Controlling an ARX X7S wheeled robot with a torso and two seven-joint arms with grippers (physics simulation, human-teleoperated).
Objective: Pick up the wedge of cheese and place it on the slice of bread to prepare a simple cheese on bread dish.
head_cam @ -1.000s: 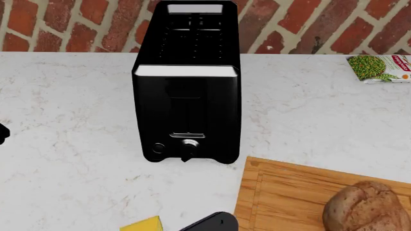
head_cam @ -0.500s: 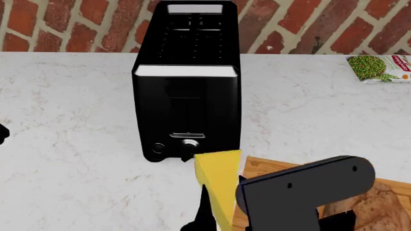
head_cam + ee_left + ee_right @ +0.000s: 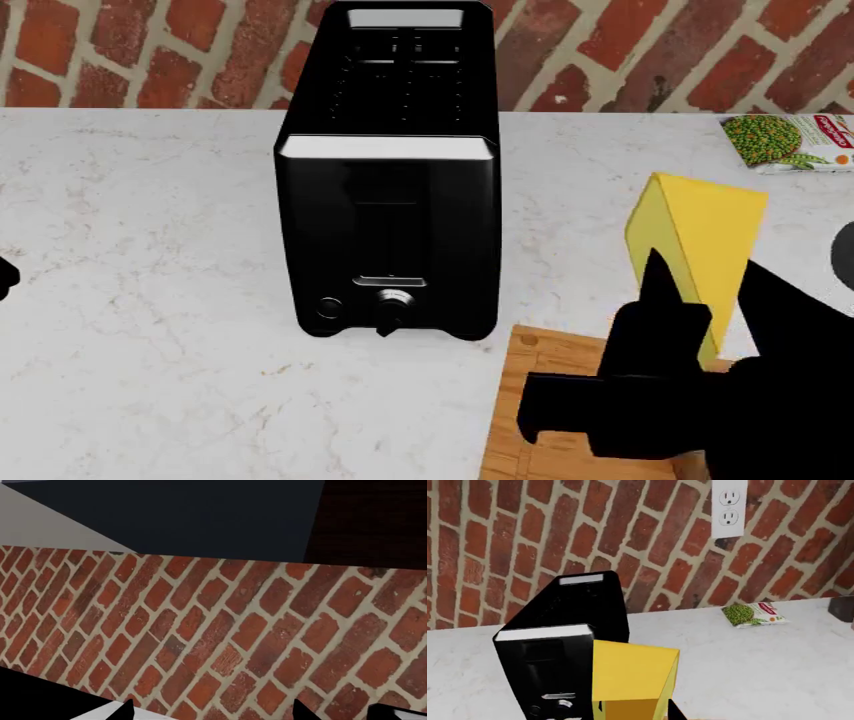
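Note:
The wedge of cheese [image 3: 697, 235] is bright yellow and held upright in the air by my right gripper [image 3: 703, 278], whose black fingers [image 3: 659, 290] clamp its sides. It hangs above the far edge of the wooden cutting board [image 3: 550, 395], right of the toaster. In the right wrist view the cheese [image 3: 630, 675] fills the space between the jaws of the right gripper [image 3: 637, 711]. The brown bread loaf is hidden behind my right arm. My left gripper [image 3: 212, 712] is open and empty, facing a brick wall.
A black toaster [image 3: 387, 170] stands in the middle of the white counter [image 3: 147, 230], also seen in the right wrist view [image 3: 554, 645]. A bag of peas [image 3: 787, 140] lies at the back right. A wall outlet [image 3: 728, 507] sits on the brick wall.
My right gripper has lifted the cheese from the counter's near edge and carried it up and to the right, over the cutting board. My arm now covers the bread.

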